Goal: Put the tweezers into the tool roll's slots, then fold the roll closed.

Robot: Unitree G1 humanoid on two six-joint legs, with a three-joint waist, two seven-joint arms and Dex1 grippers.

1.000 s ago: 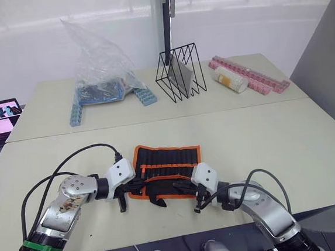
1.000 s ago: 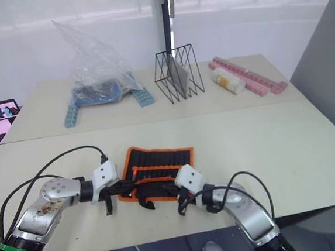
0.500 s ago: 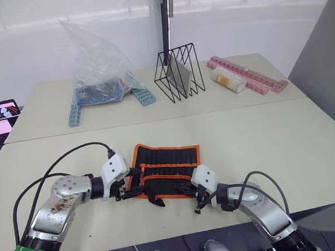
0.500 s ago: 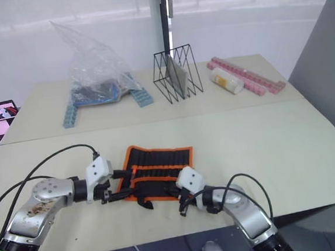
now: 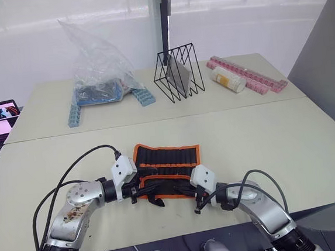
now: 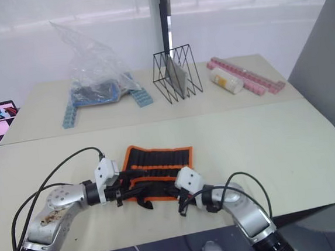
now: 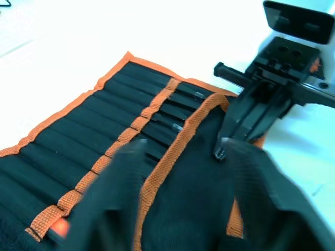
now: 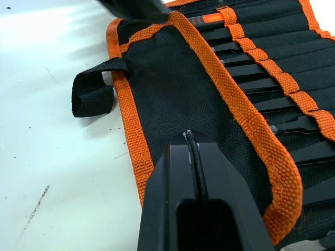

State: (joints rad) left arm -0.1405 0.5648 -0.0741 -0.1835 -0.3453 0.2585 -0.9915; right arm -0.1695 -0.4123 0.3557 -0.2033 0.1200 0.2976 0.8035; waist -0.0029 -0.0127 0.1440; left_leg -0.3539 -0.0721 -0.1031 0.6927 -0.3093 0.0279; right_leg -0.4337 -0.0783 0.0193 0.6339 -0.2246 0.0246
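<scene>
Right tool clenched on tool roll flap at 6 o'clock edge; left tool spread. Risk: flap slipping, spilling tweezers from slots.

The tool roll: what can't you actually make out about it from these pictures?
- How many tweezers sit in the slots: the folded flap and the right wrist view's edge cover some.
- The roll's near edge in the head views: both grippers, left and right, cover it.
- The left gripper's fingers blur the nearest slots.
</scene>
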